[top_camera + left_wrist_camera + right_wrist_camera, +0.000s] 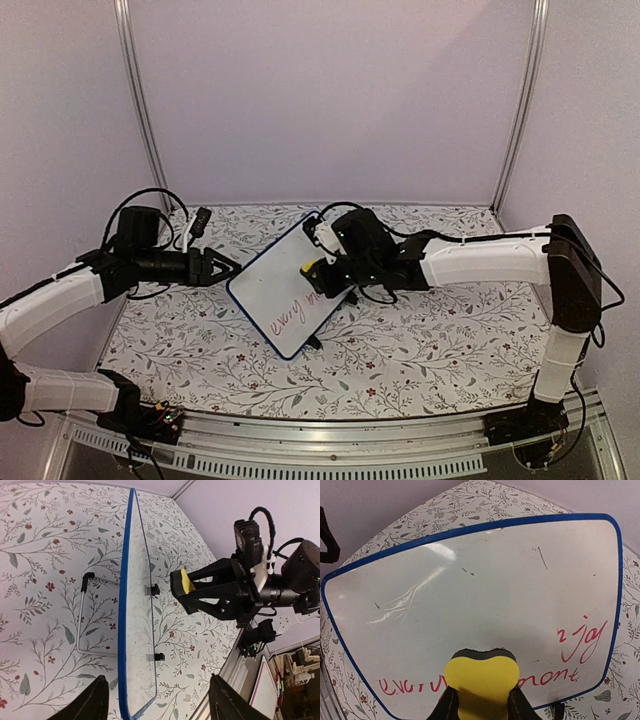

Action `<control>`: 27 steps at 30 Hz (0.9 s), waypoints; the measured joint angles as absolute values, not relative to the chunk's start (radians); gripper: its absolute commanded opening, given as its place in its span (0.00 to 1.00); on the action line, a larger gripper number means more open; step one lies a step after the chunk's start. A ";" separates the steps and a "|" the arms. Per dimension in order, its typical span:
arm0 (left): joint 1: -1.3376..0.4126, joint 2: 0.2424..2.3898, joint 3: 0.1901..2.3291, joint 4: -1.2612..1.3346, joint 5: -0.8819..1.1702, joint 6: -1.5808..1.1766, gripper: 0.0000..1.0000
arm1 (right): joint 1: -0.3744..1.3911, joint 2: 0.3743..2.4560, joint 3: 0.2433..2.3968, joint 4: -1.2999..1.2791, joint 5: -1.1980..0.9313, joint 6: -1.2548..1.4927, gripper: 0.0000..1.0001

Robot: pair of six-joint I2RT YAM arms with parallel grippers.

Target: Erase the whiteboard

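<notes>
Right wrist, eraser [481,680] partly hiding whiteboard [485,595] writing [580,640]

The only writing I can read is red handwriting on the small rectangular white board with the thin dark-blue frame [485,595]. Its lower line starts with what looks like "every" and ends in "ment". The yellow foam eraser block [481,682] hides the middle. Above that, at the right, I read "njoy", with the first letter unclear.

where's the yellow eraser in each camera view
top external: centre, yellow eraser over the whiteboard
left wrist: right of centre, beside the edge-on board
right wrist: bottom centre, in front of the board
shared landmark: the board's blue frame
</notes>
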State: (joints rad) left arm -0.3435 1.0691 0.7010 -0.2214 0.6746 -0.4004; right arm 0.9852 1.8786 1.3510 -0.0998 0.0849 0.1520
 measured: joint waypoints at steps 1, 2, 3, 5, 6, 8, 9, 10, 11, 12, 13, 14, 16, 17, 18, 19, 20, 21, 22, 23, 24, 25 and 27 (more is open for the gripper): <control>-0.344 1.073 0.715 -0.226 0.667 -0.407 0.73 | 0.985 1.871 1.351 -0.101 0.087 0.151 0.18; -0.344 1.081 0.736 -0.233 0.661 -0.414 0.74 | 0.981 1.850 1.351 -0.107 0.089 0.147 0.18; -0.344 1.095 0.764 -0.240 0.656 -0.416 0.76 | 0.976 1.828 1.351 -0.113 0.091 0.142 0.18; -0.344 1.142 0.840 -0.258 0.645 -0.418 0.80 | 0.965 1.786 1.351 -0.120 0.089 0.135 0.18; -0.344 1.170 0.877 -0.264 0.639 -0.415 0.81 | 0.958 1.771 1.351 -0.121 0.087 0.133 0.19; -0.347 1.246 0.969 -0.279 0.619 -0.408 0.82 | 0.932 1.741 1.351 -0.131 0.084 0.125 0.19; -0.347 1.284 1.009 -0.286 0.612 -0.403 0.82 | 0.916 1.730 1.351 -0.134 0.084 0.118 0.18; -0.348 1.330 1.058 -0.291 0.602 -0.399 0.82 | 0.900 1.721 1.351 -0.136 0.084 0.115 0.19; -0.349 1.369 1.091 -0.293 0.592 -0.394 0.82 | 0.886 1.716 1.351 -0.138 0.084 0.111 0.19; -0.351 1.402 1.119 -0.298 0.585 -0.390 0.82 | 0.874 1.714 1.351 -0.141 0.084 0.108 0.19; -0.353 1.442 1.148 -0.303 0.577 -0.386 0.82 | 0.862 1.712 1.351 -0.144 0.084 0.105 0.19; -0.356 1.474 1.168 -0.307 0.569 -0.383 0.81 | 0.855 1.712 1.351 -0.147 0.085 0.104 0.19; -0.364 1.549 1.216 -0.321 0.559 -0.376 0.78 | 0.844 1.712 1.350 -0.153 0.085 0.097 0.18; -0.369 1.584 1.234 -0.322 0.556 -0.373 0.75 | 0.844 1.712 1.349 -0.155 0.085 0.095 0.19; -0.376 1.620 1.250 -0.327 0.552 -0.367 0.72 | 0.844 1.712 1.349 -0.157 0.085 0.093 0.18; -0.382 1.645 1.259 -0.332 0.549 -0.365 0.69 | 0.844 1.712 1.349 -0.157 0.085 0.091 0.19; -0.387 1.661 1.262 -0.335 0.547 -0.366 0.66 | 0.844 1.712 1.349 -0.157 0.084 0.089 0.19; -0.394 1.678 1.267 -0.339 0.545 -0.359 0.62 | 0.844 1.712 1.349 -0.157 0.084 0.089 0.18; -0.400 1.689 1.268 -0.340 0.545 -0.356 0.57 | 0.845 1.713 1.349 -0.156 0.083 0.089 0.18; -0.404 1.695 1.268 -0.342 0.544 -0.356 0.55 | 0.845 1.715 1.349 -0.154 0.082 0.089 0.18; -0.407 1.698 1.267 -0.343 0.544 -0.353 0.53 | 0.845 1.718 1.349 -0.149 0.079 0.089 0.19; -0.408 1.699 1.266 -0.342 0.546 -0.349 0.47 | 0.845 1.724 1.349 -0.142 0.076 0.089 0.19; -0.409 1.699 1.264 -0.333 0.548 -0.346 0.42 | 0.845 1.741 1.349 -0.134 0.073 0.091 0.19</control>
State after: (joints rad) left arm -0.4088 1.6985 1.2644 -0.3328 0.5484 -0.3458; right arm 0.8448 1.7412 1.3491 -0.1337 0.0727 0.0906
